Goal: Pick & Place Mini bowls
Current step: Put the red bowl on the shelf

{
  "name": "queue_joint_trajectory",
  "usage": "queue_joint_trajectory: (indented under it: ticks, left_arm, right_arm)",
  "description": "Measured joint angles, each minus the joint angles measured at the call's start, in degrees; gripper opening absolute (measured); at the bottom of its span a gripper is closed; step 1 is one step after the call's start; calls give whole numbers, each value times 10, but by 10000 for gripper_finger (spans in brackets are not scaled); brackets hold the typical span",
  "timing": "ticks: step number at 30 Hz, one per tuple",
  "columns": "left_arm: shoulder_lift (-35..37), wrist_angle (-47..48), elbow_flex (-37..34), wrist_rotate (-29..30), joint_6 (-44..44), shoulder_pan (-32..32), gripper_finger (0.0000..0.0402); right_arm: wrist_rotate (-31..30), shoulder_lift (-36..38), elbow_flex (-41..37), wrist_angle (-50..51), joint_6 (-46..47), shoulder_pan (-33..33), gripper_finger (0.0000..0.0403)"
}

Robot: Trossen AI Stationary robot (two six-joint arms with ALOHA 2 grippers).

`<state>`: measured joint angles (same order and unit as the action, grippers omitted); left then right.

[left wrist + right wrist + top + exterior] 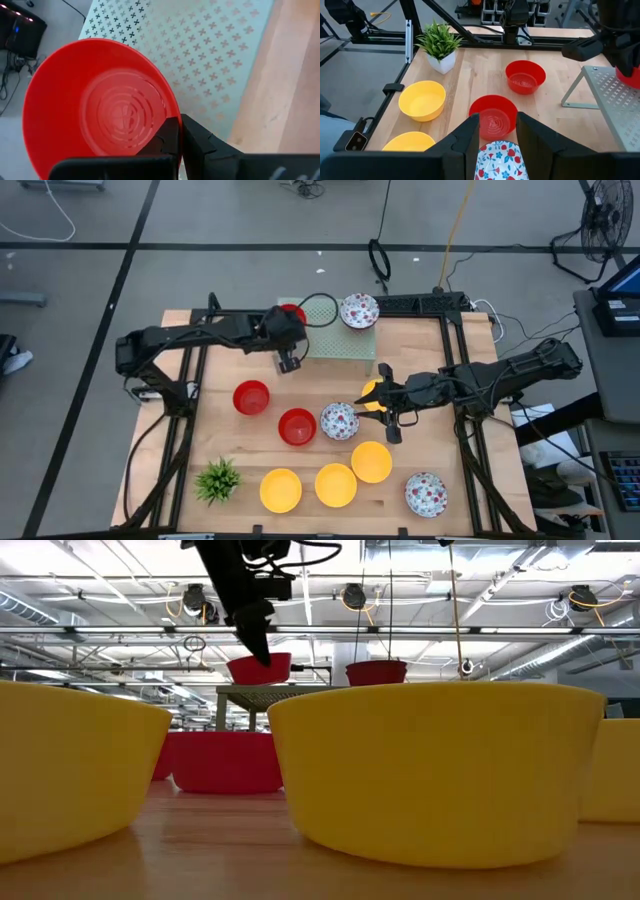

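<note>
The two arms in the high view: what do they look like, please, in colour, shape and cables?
Both arms are black and slender, built of jointed segments. The left arm has a black cable looping near its pincer. The right arm looks the same. Each pincer, left and right, ends in two dark, flat, angular fingers. No coloured markings show.

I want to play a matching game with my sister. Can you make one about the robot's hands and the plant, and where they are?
Things:
1. left hand
2. right hand
3. green plant

Places:
A. in a corner of the table, on the left arm's side, far from the rack
B. shut on the rim of a red bowl at the metal rack
C. open, with fingers well above a speckled bowl

Pairs: 1-B, 2-C, 3-A
</note>
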<state>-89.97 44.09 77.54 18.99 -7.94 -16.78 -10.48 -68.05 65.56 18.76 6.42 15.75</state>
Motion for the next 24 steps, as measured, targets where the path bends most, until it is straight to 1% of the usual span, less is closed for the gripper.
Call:
queue_joint_trajectory:
  ticks: [4,9,14,19,22,24]
  left_arm:
    - [-4,-9,1,-6,1,-14,10]
    - [-8,-11,1,-10,-10,-31,4]
    - [-8,-26,0,-10,-12,-40,15]
    - [-8,-26,0,-13,-22,-49,5]
    - [-8,-30,0,-39,-23,-52,13]
    - [-8,-38,0,-42,-24,-52,20]
  right_arm:
    - [0,0,0,0,0,0,114]
    - [0,0,0,0,0,0,114]
    - [0,0,0,0,0,0,114]
    - [0,0,0,0,0,0,114]
    - [0,0,0,0,0,0,114]
    - [0,0,0,0,0,0,114]
